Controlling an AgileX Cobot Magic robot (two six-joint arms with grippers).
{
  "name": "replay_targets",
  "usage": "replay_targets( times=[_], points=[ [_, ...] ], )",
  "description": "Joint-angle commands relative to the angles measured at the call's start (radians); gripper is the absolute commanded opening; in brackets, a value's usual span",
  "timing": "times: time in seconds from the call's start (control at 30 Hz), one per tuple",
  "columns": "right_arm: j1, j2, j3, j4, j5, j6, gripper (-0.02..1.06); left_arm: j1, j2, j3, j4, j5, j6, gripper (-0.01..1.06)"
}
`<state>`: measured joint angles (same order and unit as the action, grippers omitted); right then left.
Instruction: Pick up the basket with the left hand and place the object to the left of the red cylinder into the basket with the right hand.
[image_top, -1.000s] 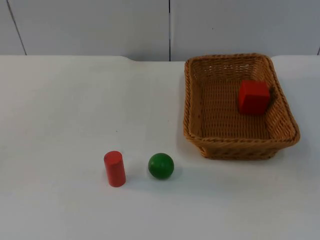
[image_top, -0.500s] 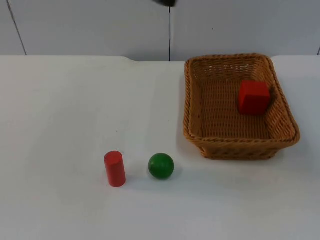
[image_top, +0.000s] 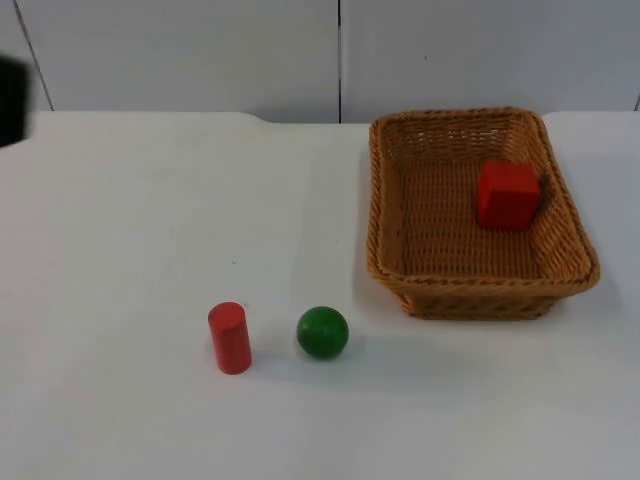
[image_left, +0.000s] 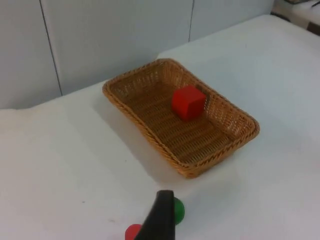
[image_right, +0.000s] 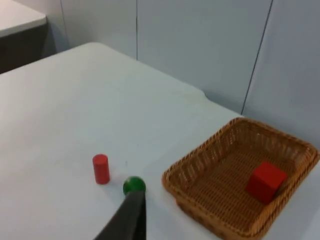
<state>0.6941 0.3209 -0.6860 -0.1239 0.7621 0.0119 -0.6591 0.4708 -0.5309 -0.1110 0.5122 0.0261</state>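
A brown wicker basket (image_top: 480, 295) stands on the table at the right, with a red cube (image_top: 507, 195) inside against its far right wall. Near the front, a red cylinder (image_top: 229, 338) stands upright, and a green ball (image_top: 322, 332) rests just to its right. A black part of the left arm (image_top: 10, 100) shows at the left edge of the top view, far from everything. The left gripper (image_left: 159, 220) hangs high above the table, looking over the ball (image_left: 178, 211), cylinder (image_left: 132, 232), basket (image_left: 142, 129) and cube (image_left: 188, 102). The right gripper (image_right: 131, 217) also hangs high, facing the ball (image_right: 133, 185), cylinder (image_right: 101, 169) and basket (image_right: 200, 205).
The white table (image_top: 150, 220) ends at a grey partition wall (image_top: 200, 50) behind the basket. Bare table lies to the left of the cylinder and in front of both small objects.
Half a second ago a black arm part showed at the top edge of the top view; now one shows at the left edge. Basket, cube, cylinder and ball have not moved.
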Motion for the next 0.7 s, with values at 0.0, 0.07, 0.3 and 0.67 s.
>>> replay_targets(
  times=[0.0,0.07,0.3,0.67],
  points=[
    [-0.001,-0.066,0.036,-0.002,0.004,0.027,1.05,-0.002,-0.102,0.018,0.021,0.065,-0.012,0.83],
    [-0.001,-0.124,0.058,-0.002,0.043,0.037,1.05,-0.002,-0.183,0.018,0.051,0.149,-0.037,0.83],
    [-0.001,-0.263,0.06,0.006,0.167,0.049,1.05,-0.002,-0.38,0.018,0.216,0.381,-0.177,0.83],
    [-0.001,-0.321,0.08,0.008,0.27,0.049,1.05,-0.002,-0.471,0.007,0.165,0.588,-0.14,0.83]
  ],
)
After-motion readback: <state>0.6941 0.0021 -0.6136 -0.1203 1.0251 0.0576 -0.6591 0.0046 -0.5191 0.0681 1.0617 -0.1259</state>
